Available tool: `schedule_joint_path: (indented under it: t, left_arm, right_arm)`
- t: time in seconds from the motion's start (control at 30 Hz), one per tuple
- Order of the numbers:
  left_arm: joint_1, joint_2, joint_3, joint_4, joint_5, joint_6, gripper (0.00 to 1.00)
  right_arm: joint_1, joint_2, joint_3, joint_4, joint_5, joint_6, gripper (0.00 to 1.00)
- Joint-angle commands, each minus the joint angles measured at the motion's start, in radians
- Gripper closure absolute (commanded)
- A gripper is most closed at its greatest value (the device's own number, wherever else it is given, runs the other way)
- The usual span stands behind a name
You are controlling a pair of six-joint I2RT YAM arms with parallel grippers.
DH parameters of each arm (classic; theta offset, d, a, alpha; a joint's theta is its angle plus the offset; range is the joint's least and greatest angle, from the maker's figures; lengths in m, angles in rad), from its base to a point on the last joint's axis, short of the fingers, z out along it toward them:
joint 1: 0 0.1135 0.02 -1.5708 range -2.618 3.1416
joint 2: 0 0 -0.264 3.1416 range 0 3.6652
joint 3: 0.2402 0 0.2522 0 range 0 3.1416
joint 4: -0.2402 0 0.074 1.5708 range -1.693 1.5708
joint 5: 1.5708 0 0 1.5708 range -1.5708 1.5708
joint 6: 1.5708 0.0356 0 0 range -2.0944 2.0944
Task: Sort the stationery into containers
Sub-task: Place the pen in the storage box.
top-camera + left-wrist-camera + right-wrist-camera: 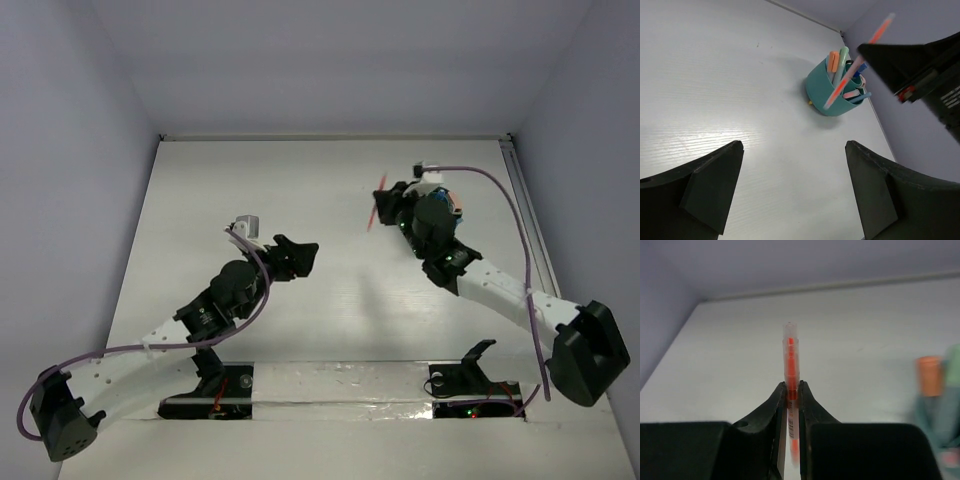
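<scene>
One orange pen [791,365] is clamped mid-shaft in the right gripper [791,388], held aloft near the teal cup [826,97], partly filled. Left gripper [794,149] is spread wide, empty. Next: pen to be carried over a free compartment, tipped upright, released.

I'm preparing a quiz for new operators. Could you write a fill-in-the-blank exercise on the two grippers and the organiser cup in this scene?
1. The right gripper is shut on an ___ pen.
2. The left gripper is ___ and holds nothing.
3. The green marker stands in a ___ organiser cup.

Missing words: orange; open; teal.
</scene>
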Motion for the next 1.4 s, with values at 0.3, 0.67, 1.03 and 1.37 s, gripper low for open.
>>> schedule_joint_path:
  t: [0.3, 0.67, 1.03, 1.37]
  left_arm:
    - [0.0, -0.095, -0.045, -0.041, -0.002, 0.037, 0.2]
    - [0.0, -0.11, -0.071, -0.037, 0.02, 0.042, 0.21]
    - [0.0, -0.066, -0.061, -0.012, 0.015, 0.056, 0.21]
    - [0.0, -0.05, -0.045, -0.011, 0.004, 0.06, 0.21]
  right_arm:
    - [-0.283, -0.119, -0.144, 0.201, 0.568, -0.218, 1.0]
    - [-0.315, 0.047, -0.132, 0.338, 0.6, -0.272, 1.0]
    - [-0.315, 0.077, -0.159, 0.266, 0.573, -0.127, 1.0]
    - [-0.315, 0.05, -0.175, 0.161, 0.536, -0.039, 0.7]
